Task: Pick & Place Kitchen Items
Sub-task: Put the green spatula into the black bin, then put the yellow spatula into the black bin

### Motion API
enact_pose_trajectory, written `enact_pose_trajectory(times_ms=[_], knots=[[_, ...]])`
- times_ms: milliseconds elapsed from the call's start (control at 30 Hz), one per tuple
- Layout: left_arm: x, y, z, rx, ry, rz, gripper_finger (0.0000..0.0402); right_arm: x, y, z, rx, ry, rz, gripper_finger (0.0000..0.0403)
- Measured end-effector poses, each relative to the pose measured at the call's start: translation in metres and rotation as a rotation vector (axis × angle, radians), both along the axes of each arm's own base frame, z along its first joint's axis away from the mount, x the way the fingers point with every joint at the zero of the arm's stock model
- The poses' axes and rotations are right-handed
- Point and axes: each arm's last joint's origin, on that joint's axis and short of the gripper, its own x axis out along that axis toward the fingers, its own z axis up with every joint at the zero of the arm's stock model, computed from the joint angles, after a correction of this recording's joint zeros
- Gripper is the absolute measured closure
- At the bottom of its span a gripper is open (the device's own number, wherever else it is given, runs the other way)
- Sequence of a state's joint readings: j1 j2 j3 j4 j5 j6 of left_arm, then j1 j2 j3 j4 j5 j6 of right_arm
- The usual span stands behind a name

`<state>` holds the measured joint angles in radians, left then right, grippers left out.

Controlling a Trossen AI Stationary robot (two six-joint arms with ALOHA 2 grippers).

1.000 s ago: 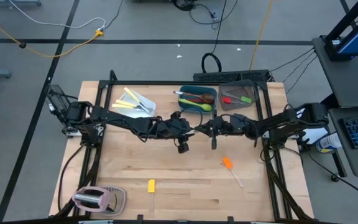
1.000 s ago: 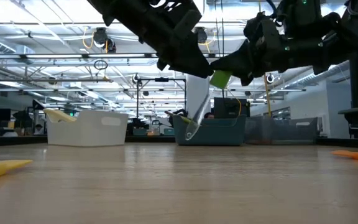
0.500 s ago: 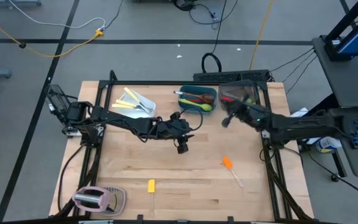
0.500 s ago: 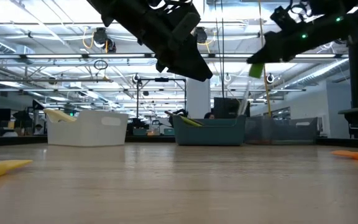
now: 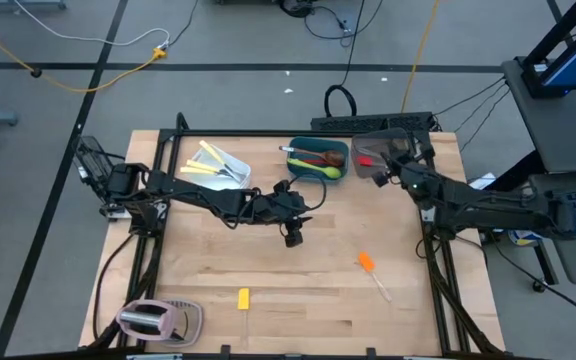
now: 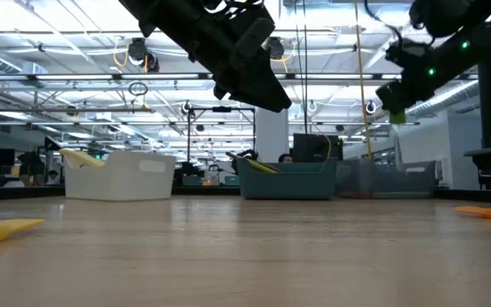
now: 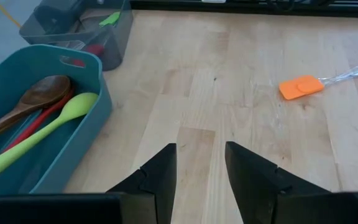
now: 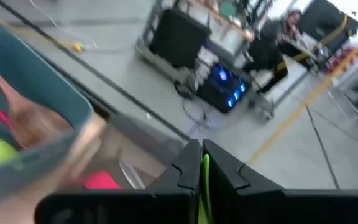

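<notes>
Right gripper (image 5: 381, 173) clamped on slim green spatula (image 8: 202, 186), upper right over smoky-grey tub (image 5: 368, 148) — next: release inside. Left gripper (image 7: 199, 177) mid-frame, fingers apart, empty.

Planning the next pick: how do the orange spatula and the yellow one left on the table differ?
The orange spatula lies on the table's right half, slanted, its clear handle visible. The yellow spatula lies nearer the front edge and the toaster, straight front to back, its handle hard to see. Both lie flat, untouched by either gripper.
</notes>
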<state>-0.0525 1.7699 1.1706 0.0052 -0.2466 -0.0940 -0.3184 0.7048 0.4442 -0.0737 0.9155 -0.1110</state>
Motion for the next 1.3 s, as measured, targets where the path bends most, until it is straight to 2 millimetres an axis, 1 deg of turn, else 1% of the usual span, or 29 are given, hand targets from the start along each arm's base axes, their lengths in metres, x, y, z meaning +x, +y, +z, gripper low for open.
enact_pose_trajectory(times_ms=[167,400,567,700,833,1100,1300], knots=[[0.0,0.0,0.0,0.005,0.001,-0.004,0.0259,-0.001,-0.01,-0.014,0.057,0.09,-0.074,0.0399],[0.001,0.0,0.002,0.008,-0.025,-0.006,0.0259,0.005,-0.025,-0.034,0.118,0.213,-0.14,0.0399],[0.002,0.0,0.003,0.013,-0.035,-0.01,0.0259,0.012,-0.032,-0.049,0.216,0.293,-0.063,0.0399],[0.002,0.0,0.003,0.015,-0.038,-0.011,0.0259,0.016,-0.035,-0.056,0.245,0.312,-0.039,0.039],[0.002,0.0,0.003,0.012,-0.039,-0.01,0.0259,0.019,-0.036,-0.057,0.235,0.302,-0.043,0.0359],[0.002,-0.001,0.002,-0.034,-0.038,0.015,0.0259,0.027,-0.041,-0.048,0.165,0.189,-0.034,0.0289],[0.0,-0.01,0.001,-0.078,-0.026,0.003,0.0259,0.029,-0.048,-0.039,0.106,0.075,-0.061,0.0258]])
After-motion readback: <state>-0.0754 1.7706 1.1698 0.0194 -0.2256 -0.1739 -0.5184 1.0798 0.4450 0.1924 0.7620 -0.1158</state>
